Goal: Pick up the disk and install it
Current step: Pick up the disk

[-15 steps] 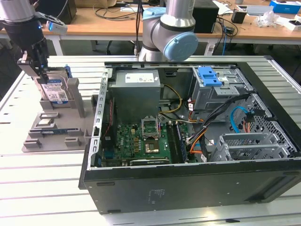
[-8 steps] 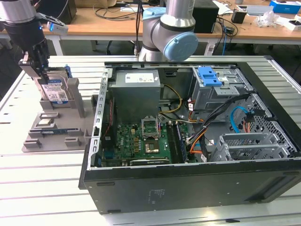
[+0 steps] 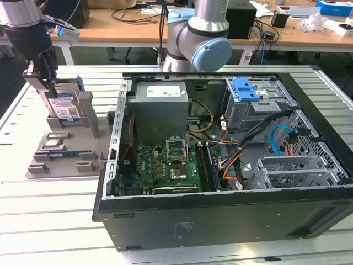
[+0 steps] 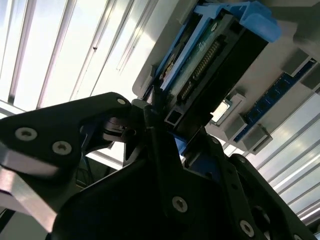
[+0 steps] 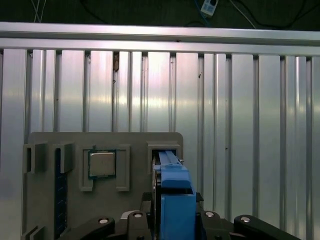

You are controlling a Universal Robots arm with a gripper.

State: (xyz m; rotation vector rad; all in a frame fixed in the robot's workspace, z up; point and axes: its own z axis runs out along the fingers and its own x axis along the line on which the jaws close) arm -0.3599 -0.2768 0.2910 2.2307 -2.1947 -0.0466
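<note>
My jaws (image 3: 48,87) were closing on the top edge of the disk (image 3: 65,107), with its blue bracket (image 5: 175,200) between them. The disk stood upright directly below the jaws, its lower end seated in a slot of the grey holder (image 3: 66,157) on the surface (image 3: 44,221). So the pick-up was in hand: grasp under way, lift not yet done. The open computer case (image 3: 220,215) lay well apart from the jaws. Freeing the disk, I judged, would call for a straight pull along the slot, with no tilt against its walls.
</note>
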